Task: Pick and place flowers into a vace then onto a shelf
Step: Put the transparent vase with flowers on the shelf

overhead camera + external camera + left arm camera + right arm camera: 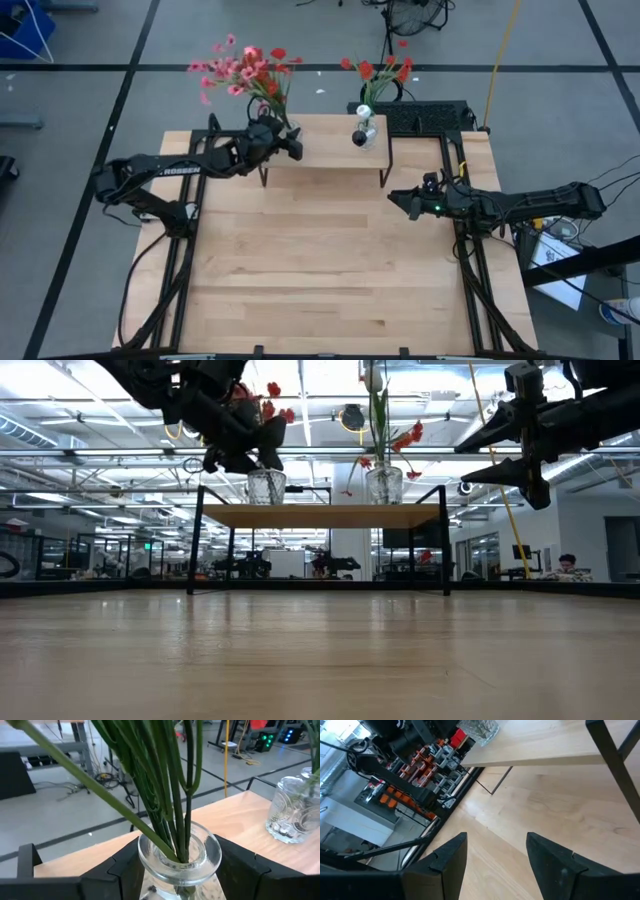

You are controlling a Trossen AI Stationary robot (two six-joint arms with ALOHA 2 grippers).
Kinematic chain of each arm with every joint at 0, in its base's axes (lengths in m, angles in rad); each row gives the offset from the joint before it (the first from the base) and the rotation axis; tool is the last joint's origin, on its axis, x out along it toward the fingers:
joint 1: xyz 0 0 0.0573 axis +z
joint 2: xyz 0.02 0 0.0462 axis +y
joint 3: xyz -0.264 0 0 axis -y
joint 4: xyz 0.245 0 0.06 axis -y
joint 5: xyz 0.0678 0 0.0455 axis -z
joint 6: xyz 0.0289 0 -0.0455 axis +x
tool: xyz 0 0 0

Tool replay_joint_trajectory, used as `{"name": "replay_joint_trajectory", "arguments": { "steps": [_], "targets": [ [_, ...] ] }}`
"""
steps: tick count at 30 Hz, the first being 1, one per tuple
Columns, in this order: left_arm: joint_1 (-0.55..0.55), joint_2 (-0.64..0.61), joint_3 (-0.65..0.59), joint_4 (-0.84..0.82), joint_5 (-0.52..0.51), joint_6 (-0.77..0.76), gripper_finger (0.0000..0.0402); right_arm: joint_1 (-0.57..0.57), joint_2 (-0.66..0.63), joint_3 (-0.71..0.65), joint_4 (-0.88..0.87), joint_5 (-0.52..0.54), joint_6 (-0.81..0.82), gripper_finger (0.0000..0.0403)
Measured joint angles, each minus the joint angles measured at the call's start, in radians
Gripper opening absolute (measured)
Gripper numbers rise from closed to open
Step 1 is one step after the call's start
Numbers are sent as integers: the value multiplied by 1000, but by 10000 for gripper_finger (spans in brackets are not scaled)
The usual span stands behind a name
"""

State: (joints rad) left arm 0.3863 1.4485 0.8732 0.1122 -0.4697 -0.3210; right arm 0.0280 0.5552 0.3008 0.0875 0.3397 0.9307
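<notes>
On the shelf, flower-filled glass vase clamped between left pincer fingers; right pincer apart.

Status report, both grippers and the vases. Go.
Left gripper around vase of flowers on shelf. Right gripper open, empty, clear of shelf. No obstruction.

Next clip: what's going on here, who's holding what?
The left gripper has its jaws around a glass vase of flowers, at the left end of the shelf. A second vase with red flowers already stands on the shelf's right part. The right gripper hangs with jaws open and empty above the table, in front of the shelf's right end.
</notes>
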Motion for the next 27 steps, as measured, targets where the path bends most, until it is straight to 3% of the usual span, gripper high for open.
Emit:
{"name": "replay_joint_trajectory", "arguments": {
  "steps": [4,11,16,20,27],
  "targets": [
    [-26,6,-5,29,-44,14,207,0,0,0,2,0,-1,196],
    [-17,4,-5,-2,-16,-16,205,0,0,0,-2,0,-8,196],
    [-18,4,-4,-10,-6,-34,229,0,-1,-4,-1,0,-11,196],
    [-18,4,-3,-17,-4,-37,206,0,-1,-31,13,-1,16,196],
    [-18,4,-3,-20,-1,-41,205,0,0,-67,23,-4,63,196]
  ]
}}
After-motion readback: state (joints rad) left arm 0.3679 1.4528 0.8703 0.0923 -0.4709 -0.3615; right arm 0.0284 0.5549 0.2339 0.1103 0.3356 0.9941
